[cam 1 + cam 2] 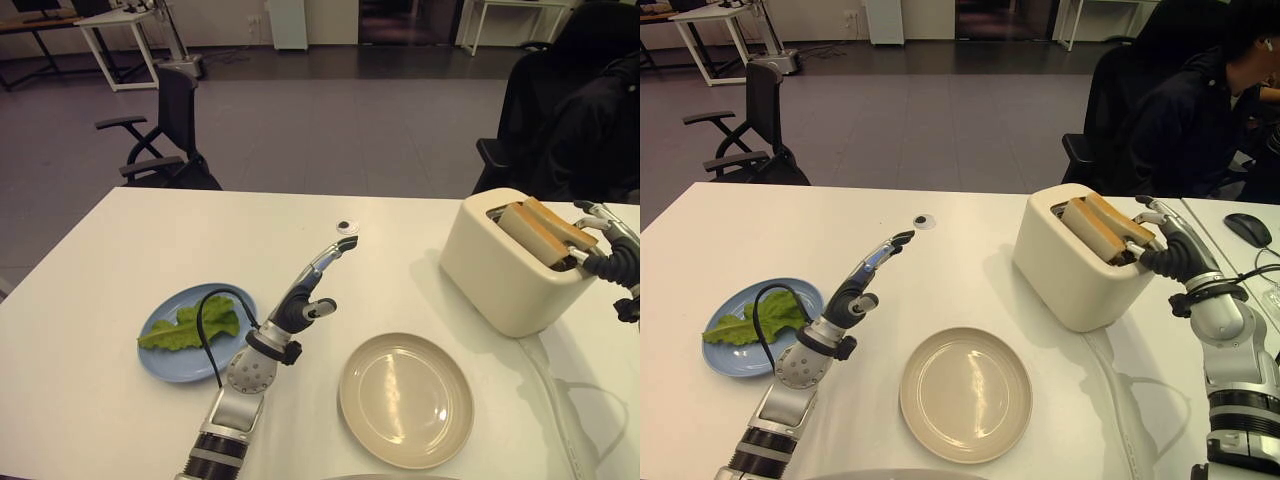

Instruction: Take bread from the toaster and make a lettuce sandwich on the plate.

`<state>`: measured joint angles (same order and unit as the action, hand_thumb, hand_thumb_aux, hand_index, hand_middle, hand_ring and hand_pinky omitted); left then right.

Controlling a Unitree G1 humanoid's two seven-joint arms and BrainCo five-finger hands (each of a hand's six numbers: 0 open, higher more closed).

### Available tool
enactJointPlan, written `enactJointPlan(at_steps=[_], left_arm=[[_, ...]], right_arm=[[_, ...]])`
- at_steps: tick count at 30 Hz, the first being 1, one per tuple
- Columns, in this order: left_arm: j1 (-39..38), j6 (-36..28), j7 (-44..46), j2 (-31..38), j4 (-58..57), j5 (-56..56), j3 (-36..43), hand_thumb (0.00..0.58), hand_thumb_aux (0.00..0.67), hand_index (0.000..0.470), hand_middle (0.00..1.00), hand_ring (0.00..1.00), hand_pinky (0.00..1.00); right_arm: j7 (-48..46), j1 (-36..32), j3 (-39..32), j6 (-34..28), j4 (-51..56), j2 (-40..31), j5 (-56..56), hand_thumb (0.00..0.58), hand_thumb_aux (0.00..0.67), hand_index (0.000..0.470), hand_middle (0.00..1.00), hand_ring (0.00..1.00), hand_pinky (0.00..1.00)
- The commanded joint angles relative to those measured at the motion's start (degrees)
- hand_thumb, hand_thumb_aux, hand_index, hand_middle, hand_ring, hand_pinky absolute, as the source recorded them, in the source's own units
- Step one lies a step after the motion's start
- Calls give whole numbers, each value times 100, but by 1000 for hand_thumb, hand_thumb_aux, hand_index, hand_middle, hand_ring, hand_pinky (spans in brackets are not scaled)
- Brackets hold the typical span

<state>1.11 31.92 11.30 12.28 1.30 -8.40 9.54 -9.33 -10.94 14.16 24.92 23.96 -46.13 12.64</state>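
Nearest the camera, at 6 o'clock on the white surface, sits a cream plate with nothing on it. At its 9 o'clock lies a blue plate carrying a lettuce leaf, and a black cable from the left wrist loops over that plate's right edge.

Between the two plates the left robot hand is raised above the surface. Its fingers are stretched out close together and point toward 1 o'clock, the thumb is bent inward, and it holds nothing. Beyond its fingertips, at 12 o'clock, a small round black-and-white object rests on the surface.

At 2 o'clock from the cream plate stands the cream toaster. Two slices of bread stick up from its slots, leaning. The right robot hand is at the toaster's 3 o'clock side, its fingers still open astride the right end of the bread, one finger lying over the top edge.
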Motion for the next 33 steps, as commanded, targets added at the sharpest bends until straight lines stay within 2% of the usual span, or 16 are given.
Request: enactJointPlan(at_steps=[1, 6, 9, 12, 16, 19, 23, 26, 33], left_arm=[[38, -15, 7, 50, -46, -85, -22, 0, 0, 0, 0, 0, 0], [-8, -33, -102, 269, 47, -66, -433, 0, 0, 0, 0, 0, 0], [-90, -69, -285, 575, 84, -132, -972, 0, 0, 0, 0, 0, 0], [-193, -119, -541, 977, -28, -323, -1610, 0, 0, 0, 0, 0, 0], [-477, -275, -960, 1577, -301, -996, -2282, 0, 0, 0, 0, 0, 0], [-690, -382, -1260, 1996, -530, -1639, -2488, 0, 0, 0, 0, 0, 0], [-921, -653, -1593, 2404, -881, -2395, -2449, 0, 0, 0, 0, 0, 0], [-988, -989, -1732, 2575, -1064, -3017, -2155, 0, 0, 0, 0, 0, 0], [-1125, -1820, -1897, 2995, -1202, -3887, -1794, 0, 0, 0, 0, 0, 0]], right_arm=[[-134, -228, 564, -312, -194, 118, -958, 580, 670, 470, 0, 0, 0], [-1414, -46, 1171, -657, -1835, 157, -3269, 580, 670, 470, 0, 0, 0], [-2362, 248, 1237, -866, -2981, 53, -4399, 580, 670, 470, 0, 0, 0], [-3496, 678, 938, -693, -3846, 13, -4860, 580, 670, 470, 0, 0, 0], [-4671, 1063, -88, -232, -4348, 78, -4395, 580, 670, 470, 0, 0, 0], [-5478, 1270, -724, -98, -4418, -112, -4132, 580, 670, 470, 0, 0, 0], [-6487, 1002, -1463, -40, -4017, -374, -3771, 580, 670, 470, 0, 0, 0], [-6720, 347, -1997, -218, -3462, -232, -3287, 580, 670, 470, 0, 0, 0], [-6368, -334, -2948, -286, -2674, 304, -1851, 580, 670, 470, 0, 0, 0]])
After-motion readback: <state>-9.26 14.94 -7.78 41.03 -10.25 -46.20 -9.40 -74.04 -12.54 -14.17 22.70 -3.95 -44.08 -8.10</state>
